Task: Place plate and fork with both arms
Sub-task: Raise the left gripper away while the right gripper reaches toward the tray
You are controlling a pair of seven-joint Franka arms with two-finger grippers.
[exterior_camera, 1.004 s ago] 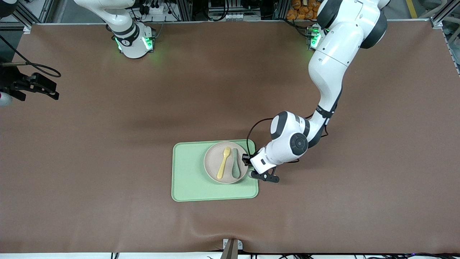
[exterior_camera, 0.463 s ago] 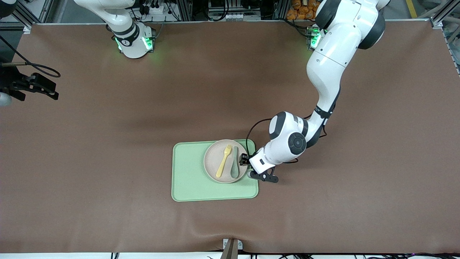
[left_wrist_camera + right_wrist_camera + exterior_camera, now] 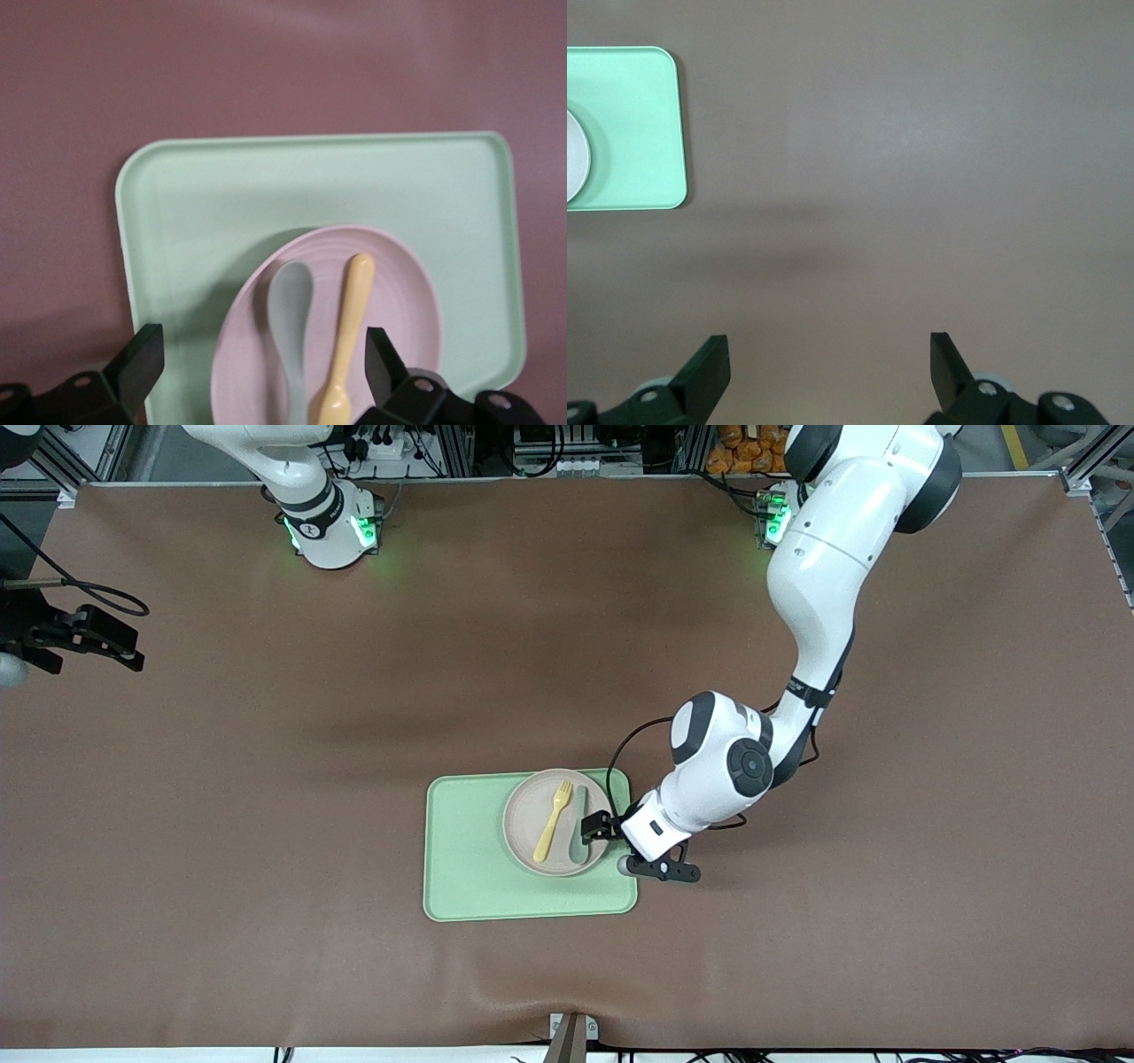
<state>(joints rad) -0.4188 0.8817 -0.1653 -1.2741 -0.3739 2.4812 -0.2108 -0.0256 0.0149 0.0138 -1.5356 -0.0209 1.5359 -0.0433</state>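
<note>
We find the plate [image 3: 556, 822] resting flat on the light-green tray [image 3: 469, 868], set toward the end of the tray nearest the left arm's side of the table. The fork [image 3: 551, 823] lies on the plate, tines pointing toward the robots' bases, and a grey-green spoon [image 3: 578, 825] lies just beside it, also on the plate and roughly parallel. The left wrist view confirms this arrangement: the plate [image 3: 328, 336], fork [image 3: 345, 341] and spoon [image 3: 288, 328] sit together on the tray [image 3: 195, 204], with nothing between the fingers of that arm's claw. The left gripper [image 3: 594, 828] sits low over the plate's rim on the side toward the left arm, its fingers [image 3: 137, 359] spread wide and gripping nothing. The right gripper [image 3: 828, 363] is held up and well apart from the tray, over bare brown table [image 3: 266, 735] at the right arm's end; its fingers stand open and empty, and we judge this arm to be waiting. In our assessment, the placing work appears essentially done: plate on tray, fork on plate, neither item held by either arm. We cannot tell from these views whether any finer alignment of the fork is required. What is left, as we judge it, is for the left arm to lift clear of the plate without catching the rim or disturbing the spoon lying closest to its fingers.
</note>
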